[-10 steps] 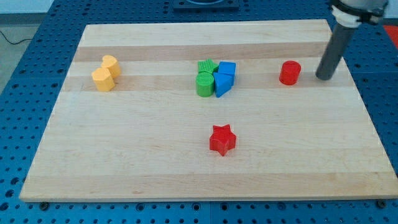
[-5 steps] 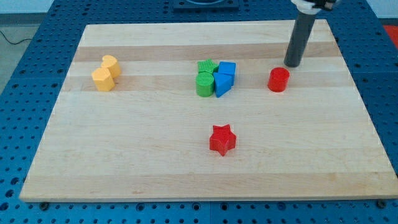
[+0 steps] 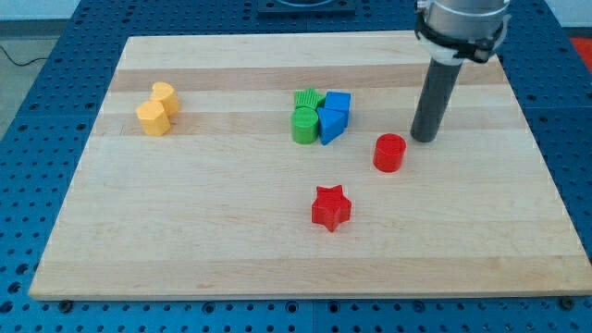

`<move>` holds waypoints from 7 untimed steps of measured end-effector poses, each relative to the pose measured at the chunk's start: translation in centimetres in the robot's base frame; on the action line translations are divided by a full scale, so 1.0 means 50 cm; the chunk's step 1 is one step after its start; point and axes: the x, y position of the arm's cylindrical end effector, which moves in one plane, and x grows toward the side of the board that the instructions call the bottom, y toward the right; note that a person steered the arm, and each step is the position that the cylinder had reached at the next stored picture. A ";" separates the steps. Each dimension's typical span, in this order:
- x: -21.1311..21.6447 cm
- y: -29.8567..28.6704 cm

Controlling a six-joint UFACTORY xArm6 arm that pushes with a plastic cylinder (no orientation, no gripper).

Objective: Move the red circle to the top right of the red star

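The arm comes in from the view's top right, its pale grey collar at the upper edge and the straight dark rod standing nearly upright beneath it, leaning only slightly; my tip [image 3: 424,139] rests on the pale wooden desk [image 3: 185,240], right of the board's centre; the arm carries no claw, only this rod, so nothing is grasped or clenched.

The small red circle block [image 3: 389,153] lies just beside my tip, to the tip's lower left in the view; the two are very close, though I cannot tell whether they touch.

The red circle is a short upright cylinder, glossy red, with its flat round face upward and a thin shadow at its base; it stands alone on bare wood; the red star block [image 3: 331,207] lies below it and to the view's left, near but clearly apart, so the circle sits up and to the right of the star.

Further left, near the board's middle, a green cylinder block [image 3: 303,126] stands in a tight cluster with a ridged green block [image 3: 307,97] behind it and two blue blocks [image 3: 334,117] touching on its right, their shapes hard to make out; at the view's far left two yellow blocks [image 3: 157,109] sit pressed together.
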 end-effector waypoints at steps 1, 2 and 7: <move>-0.004 -0.026; 0.062 -0.095; 0.135 -0.082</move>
